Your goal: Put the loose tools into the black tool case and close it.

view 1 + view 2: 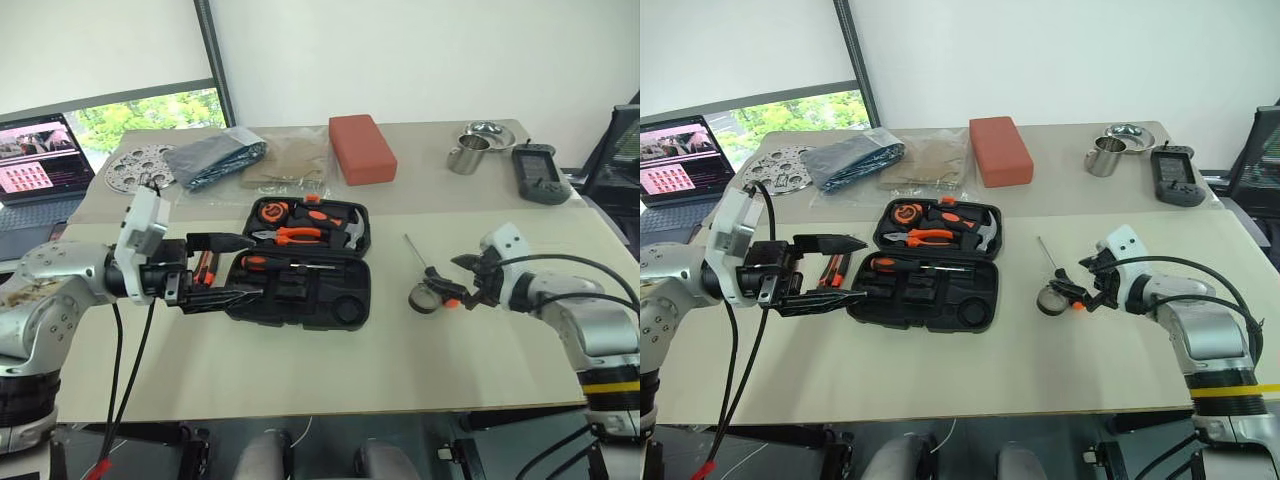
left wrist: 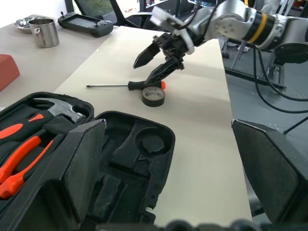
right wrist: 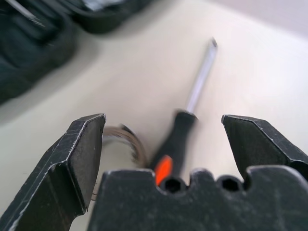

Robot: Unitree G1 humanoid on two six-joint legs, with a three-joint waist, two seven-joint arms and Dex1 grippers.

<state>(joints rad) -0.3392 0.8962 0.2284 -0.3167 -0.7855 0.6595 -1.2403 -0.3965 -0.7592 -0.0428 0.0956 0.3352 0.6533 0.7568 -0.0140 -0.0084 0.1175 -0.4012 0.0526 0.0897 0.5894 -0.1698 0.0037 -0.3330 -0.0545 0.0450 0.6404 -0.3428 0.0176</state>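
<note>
The black case (image 1: 300, 265) lies open on the table (image 1: 330, 370), and everything else is placed from it. In its far half sit the pliers (image 1: 300, 236), a hammer (image 1: 352, 232) and a round tape measure (image 1: 272, 212); in its near half a screwdriver (image 1: 285, 265) with an orange-and-black handle lies along the far edge, while the other moulded slots, among them a round one at the right corner, are bare. The left tool (image 1: 222, 268) hangs just above the case's left end, pointing across it, fingers wide apart and holding nothing; an orange-and-black tool lies just left of the case behind those fingers, too hidden to name. Well to the right of the case, a second screwdriver (image 2: 126, 85) lies on the table with its shaft pointing away from the robot, and the dark tape roll (image 2: 153, 96) sits touching or just beside its handle. The right tool (image 2: 154, 61) is poised over that handle end, fingers spread wide with the handle between them and closed on nothing. Beyond the case lie a red block (image 1: 362, 148), a plastic bag (image 1: 215, 160), a steel cup (image 1: 467, 154) and a black handheld device (image 1: 538, 174).
</note>
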